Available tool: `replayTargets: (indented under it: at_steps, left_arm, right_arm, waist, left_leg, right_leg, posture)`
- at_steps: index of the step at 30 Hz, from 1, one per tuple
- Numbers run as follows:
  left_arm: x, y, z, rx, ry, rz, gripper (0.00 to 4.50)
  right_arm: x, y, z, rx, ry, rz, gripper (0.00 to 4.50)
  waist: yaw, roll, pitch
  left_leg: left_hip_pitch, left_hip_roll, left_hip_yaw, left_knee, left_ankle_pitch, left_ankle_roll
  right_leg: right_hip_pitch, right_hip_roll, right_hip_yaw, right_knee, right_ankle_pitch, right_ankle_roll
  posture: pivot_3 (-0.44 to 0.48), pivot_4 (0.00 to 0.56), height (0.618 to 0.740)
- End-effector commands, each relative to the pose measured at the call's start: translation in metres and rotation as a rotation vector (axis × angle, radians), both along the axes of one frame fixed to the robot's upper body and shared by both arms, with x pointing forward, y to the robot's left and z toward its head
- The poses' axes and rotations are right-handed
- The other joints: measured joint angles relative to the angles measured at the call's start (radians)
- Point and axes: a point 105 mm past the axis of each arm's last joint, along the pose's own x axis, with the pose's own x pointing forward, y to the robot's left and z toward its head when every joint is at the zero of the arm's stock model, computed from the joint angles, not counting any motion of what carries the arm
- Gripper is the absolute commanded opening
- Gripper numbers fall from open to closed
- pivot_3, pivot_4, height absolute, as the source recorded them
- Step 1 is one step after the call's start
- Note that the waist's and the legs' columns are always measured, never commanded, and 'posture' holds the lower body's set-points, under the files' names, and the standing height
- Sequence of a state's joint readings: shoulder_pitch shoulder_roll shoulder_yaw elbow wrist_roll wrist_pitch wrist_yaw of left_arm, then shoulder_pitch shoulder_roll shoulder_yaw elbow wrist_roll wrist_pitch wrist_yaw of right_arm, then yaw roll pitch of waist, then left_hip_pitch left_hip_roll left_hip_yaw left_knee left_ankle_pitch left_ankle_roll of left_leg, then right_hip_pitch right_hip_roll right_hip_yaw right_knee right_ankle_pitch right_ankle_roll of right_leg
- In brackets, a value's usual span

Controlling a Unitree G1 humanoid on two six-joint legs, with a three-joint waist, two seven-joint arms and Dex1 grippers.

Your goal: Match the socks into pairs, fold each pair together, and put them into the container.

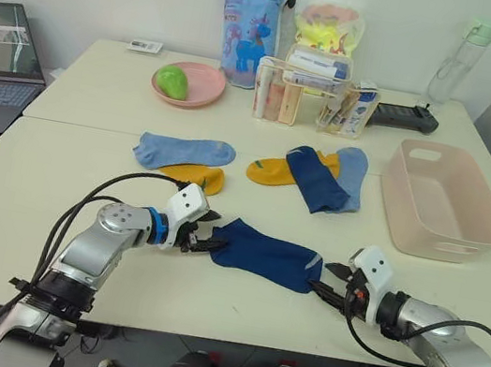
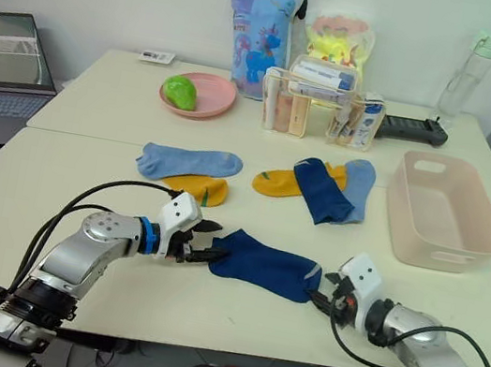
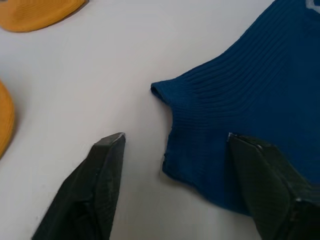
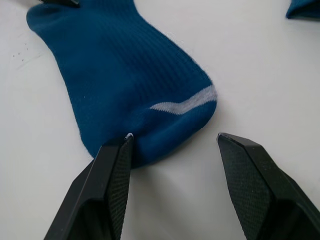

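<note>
Left claw [image 1: 207,237], right claw [image 1: 331,282] spread (unclamped) at navy sock [image 1: 266,255] ends

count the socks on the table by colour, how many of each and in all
navy socks: 2, one between the left pincer and the right pincer, one further back
mustard yellow socks: 2
light blue socks: 2
total: 6, none in the pink container
</note>
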State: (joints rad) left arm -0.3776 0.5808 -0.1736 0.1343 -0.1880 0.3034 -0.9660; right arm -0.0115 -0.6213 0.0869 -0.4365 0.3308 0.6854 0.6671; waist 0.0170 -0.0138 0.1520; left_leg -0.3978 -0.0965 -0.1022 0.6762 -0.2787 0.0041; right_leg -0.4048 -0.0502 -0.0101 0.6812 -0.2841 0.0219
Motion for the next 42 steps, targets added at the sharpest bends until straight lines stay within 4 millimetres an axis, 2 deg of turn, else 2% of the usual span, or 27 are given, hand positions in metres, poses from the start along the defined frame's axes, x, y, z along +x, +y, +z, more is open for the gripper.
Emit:
replayTargets:
  at_steps: [1, 6, 8, 12, 17, 22, 24, 27, 30, 32, 35, 42]
  left_arm:
    - [-0.004, -0.001, -0.002, 0.018, -0.006, -0.039, 2.20]
    - [-0.007, 0.000, -0.002, 0.010, 0.001, -0.045, 0.54]
    - [-0.010, 0.001, -0.003, -0.001, 0.008, -0.035, 0.02]
    - [-0.020, 0.001, -0.002, -0.030, 0.036, 0.000, 0.02]
    - [-0.045, -0.009, 0.002, -0.114, 0.132, 0.010, 0.02]
    - [-0.080, -0.032, 0.002, -0.263, 0.266, 0.075, 0.02]
    - [-0.091, -0.042, -0.001, -0.304, 0.322, 0.085, 0.02]
    - [-0.089, -0.044, -0.002, -0.379, 0.371, 0.156, 0.02]
    - [-0.084, -0.038, -0.009, -0.339, 0.334, 0.205, 0.02]
    - [-0.087, -0.037, -0.011, -0.340, 0.331, 0.216, 0.54]
    - [-0.091, -0.034, -0.010, -0.345, 0.332, 0.213, 1.39]
    - [-0.103, -0.007, 0.002, -0.270, 0.330, 0.154, 3.61]
  right_arm:
    - [-0.001, 0.009, 0.009, 0.005, -0.044, 0.016, 1.92]
    - [0.003, 0.016, 0.015, 0.046, -0.047, 0.017, 0.07]
    - [0.009, 0.017, 0.018, 0.054, -0.059, 0.008, 0.00]
    - [0.026, 0.016, 0.024, 0.037, -0.086, -0.002, 0.00]
    - [0.057, 0.024, 0.030, -0.022, -0.152, -0.006, 0.00]
    - [0.085, 0.076, 0.042, 0.000, -0.196, 0.126, 0.00]
    - [0.092, 0.089, 0.041, -0.020, -0.211, 0.155, 0.00]
    - [0.101, 0.096, 0.036, -0.060, -0.238, 0.169, 0.00]
    - [0.109, 0.098, 0.033, -0.086, -0.259, 0.163, 0.00]
    - [0.112, 0.099, 0.035, -0.082, -0.270, 0.161, 0.00]
    - [0.113, 0.095, 0.039, -0.061, -0.282, 0.162, 0.73]
    - [0.111, 0.083, 0.059, -0.044, -0.362, 0.162, 3.21]
  waist:
    - [-0.001, 0.000, 0.000]
    - [-0.004, 0.000, 0.000]
    - [-0.006, 0.000, 0.000]
    - [-0.016, 0.000, 0.000]
    - [-0.022, 0.000, 0.000]
    - [-0.032, 0.001, 0.000]
    - [-0.034, 0.000, 0.000]
    - [-0.019, 0.000, 0.000]
    - [-0.017, 0.000, 0.000]
    - [-0.020, 0.001, 0.000]
    - [-0.021, 0.001, 0.000]
    - [-0.022, 0.002, 0.000]
  left_leg:
    - [0.000, 0.000, 0.000, 0.000, 0.000, 0.000]
    - [0.000, 0.000, 0.000, 0.000, 0.000, 0.000]
    - [0.000, 0.000, 0.000, 0.000, 0.000, 0.000]
    - [0.000, 0.000, -0.001, 0.000, 0.000, 0.000]
    - [0.000, 0.000, 0.000, 0.000, 0.000, 0.000]
    - [0.001, 0.000, 0.000, 0.000, 0.000, 0.000]
    - [0.000, 0.001, 0.000, -0.001, 0.000, 0.000]
    - [0.000, 0.000, -0.001, 0.000, 0.000, 0.000]
    - [0.000, 0.000, 0.000, 0.001, 0.000, 0.000]
    - [0.001, 0.000, 0.000, 0.000, 0.000, 0.000]
    - [0.001, 0.000, 0.000, 0.000, 0.000, 0.000]
    - [0.001, 0.001, 0.000, -0.001, 0.000, 0.000]
  right_leg:
    - [0.000, 0.000, 0.000, 0.000, 0.000, 0.000]
    - [0.000, 0.000, 0.000, 0.000, 0.000, 0.000]
    - [0.000, 0.000, 0.000, 0.000, 0.000, 0.000]
    - [0.000, 0.000, 0.000, 0.000, 0.000, 0.000]
    - [0.000, 0.000, 0.000, 0.000, 0.000, 0.000]
    - [0.000, 0.001, 0.001, 0.001, 0.000, 0.000]
    - [-0.001, 0.001, 0.000, 0.001, 0.000, 0.000]
    - [0.000, 0.001, 0.000, 0.000, 0.000, 0.000]
    - [0.000, 0.000, 0.000, 0.000, 0.000, 0.000]
    - [0.000, 0.001, 0.001, 0.001, 0.000, 0.000]
    - [-0.001, 0.001, 0.000, 0.001, 0.000, 0.000]
    - [-0.001, 0.001, 0.001, 0.001, 0.000, 0.000]
  posture:
    - [0.000, 0.150, 0.740]
    - [0.000, 0.150, 0.740]
    - [0.000, 0.150, 0.740]
    - [0.000, 0.150, 0.740]
    - [0.000, 0.150, 0.740]
    - [0.000, 0.150, 0.740]
    - [0.000, 0.150, 0.740]
    - [0.000, 0.150, 0.740]
    - [0.000, 0.150, 0.740]
    - [0.000, 0.150, 0.740]
    - [0.000, 0.150, 0.740]
    - [0.000, 0.150, 0.740]
